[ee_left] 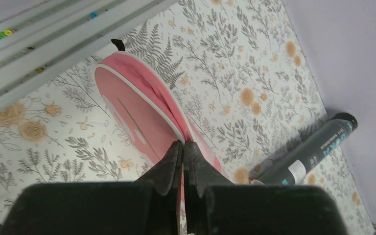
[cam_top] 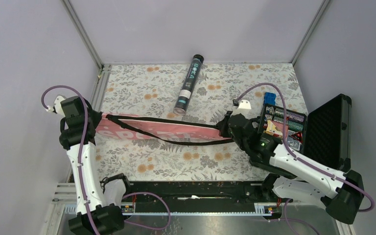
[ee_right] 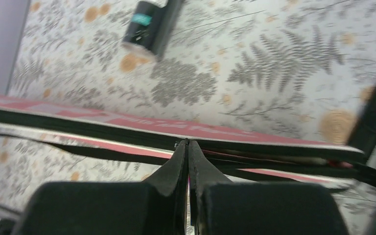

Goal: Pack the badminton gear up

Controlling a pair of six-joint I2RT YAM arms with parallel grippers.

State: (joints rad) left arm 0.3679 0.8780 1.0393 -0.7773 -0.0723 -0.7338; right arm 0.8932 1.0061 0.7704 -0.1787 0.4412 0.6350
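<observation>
The long pink "SPORT" bag [cam_top: 142,129] hangs stretched between my two grippers, a little above the floral table. My left gripper [cam_top: 98,122] is shut on the bag's rounded left end [ee_left: 137,112], fingertips pinching its white-piped edge. My right gripper [cam_top: 225,129] is shut on the black zipper edge at the bag's right end [ee_right: 142,122]. The bag's black strap [cam_top: 176,142] sags below it. The black tube with teal print [cam_top: 188,85] lies on the table behind the bag; it also shows in the left wrist view [ee_left: 308,152] and the right wrist view [ee_right: 152,22]. Rackets and shuttlecocks are out of view.
An open black case [cam_top: 328,127] holding patterned rolls [cam_top: 284,125] stands at the right, close behind my right arm. A small blue toy [cam_top: 270,98] sits at its far edge. Metal frame posts and grey walls ring the table.
</observation>
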